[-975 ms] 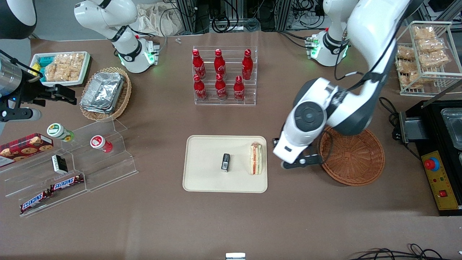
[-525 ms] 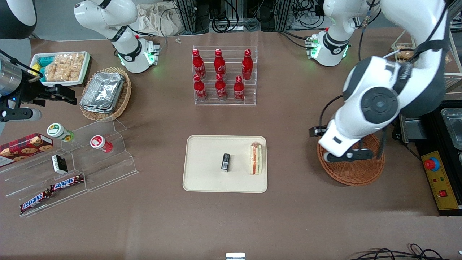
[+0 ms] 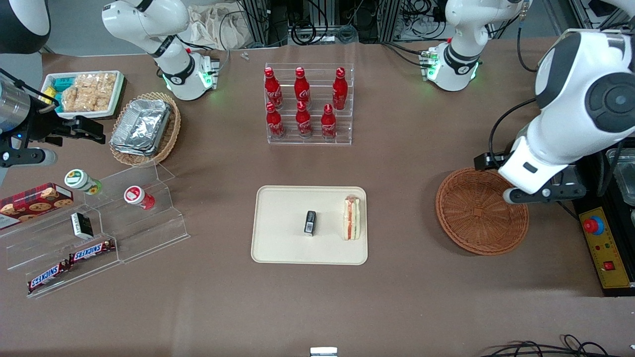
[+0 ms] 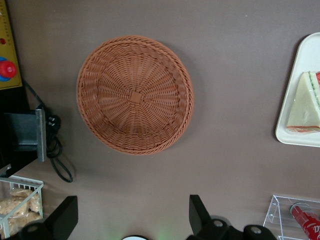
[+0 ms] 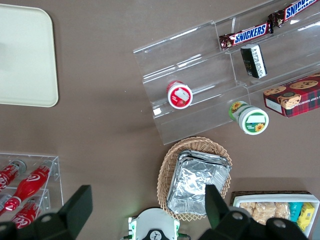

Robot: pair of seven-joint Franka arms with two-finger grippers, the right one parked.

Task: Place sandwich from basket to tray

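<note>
The sandwich (image 3: 352, 218), a pale wedge with red and green filling along its edge, lies on the cream tray (image 3: 283, 218), close to the tray edge that faces the basket. The round reddish-brown wicker basket (image 3: 476, 218) sits beside the tray toward the working arm's end and holds nothing. My gripper (image 3: 543, 194) hangs above the basket's rim on the side away from the tray, open and empty. In the left wrist view the basket (image 4: 135, 95) is bare inside, the sandwich (image 4: 304, 105) rests on the tray (image 4: 292, 90), and my gripper (image 4: 132, 220) holds nothing.
A small black item (image 3: 310, 222) also lies on the tray. A clear rack of red cola bottles (image 3: 307, 104) stands farther from the camera. A black box with a red button (image 3: 603, 243) flanks the basket. Toward the parked arm's end are an acrylic step shelf (image 3: 99, 223) and foil trays (image 3: 144, 126).
My gripper has swung from the gap between tray and basket, across the basket, toward the working arm's end of the table, empty throughout. The sandwich has stayed still on the tray.
</note>
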